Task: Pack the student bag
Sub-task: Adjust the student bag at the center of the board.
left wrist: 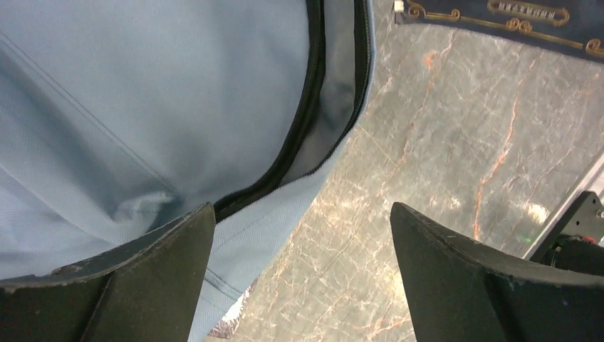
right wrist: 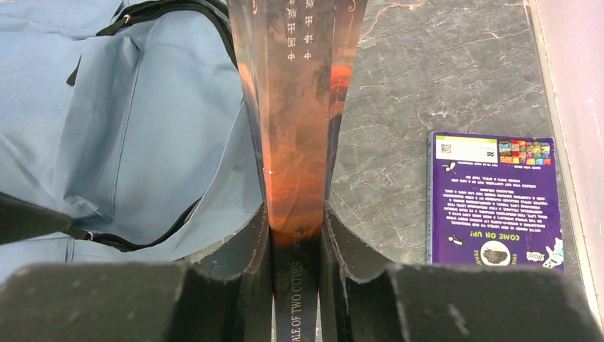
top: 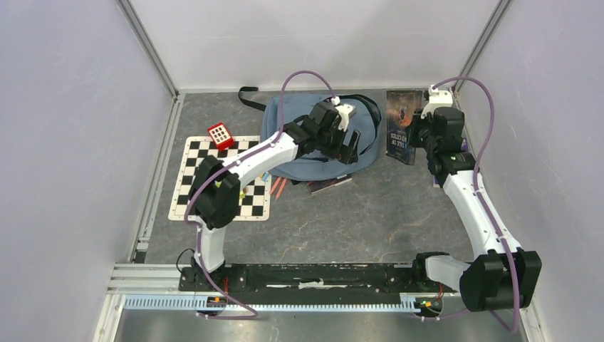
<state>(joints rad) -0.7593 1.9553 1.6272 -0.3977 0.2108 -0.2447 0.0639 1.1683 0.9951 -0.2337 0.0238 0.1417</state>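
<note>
Grey marbled tabletop (top: 342, 221) with pale walls on three sides is what I'm working over. My left claw (left wrist: 300, 214) hangs with its fingers spread wide and nothing between them. The student bag (left wrist: 142, 92) lies flat beneath its left finger, and its dark zip (left wrist: 306, 121) curves away ahead of the gap. Under the right finger there is only bare table.

My right claw (right wrist: 295, 221) is clamped on a paperback (right wrist: 295, 107), which stands on edge straight out ahead of it. The bag's parted mouth sits just to that claw's left. A purple booklet (right wrist: 495, 199) lies flat, well off to its right.

I judge the bag to be limp, light cloth that will sag and bunch rather than hold a shape. Pinching the broad panel would only gather fabric. The better hold for the left claw looks like the upper lip along the zip, where the stitched edge gives some body, lifting it so the mouth gapes for the stiff book.
</note>
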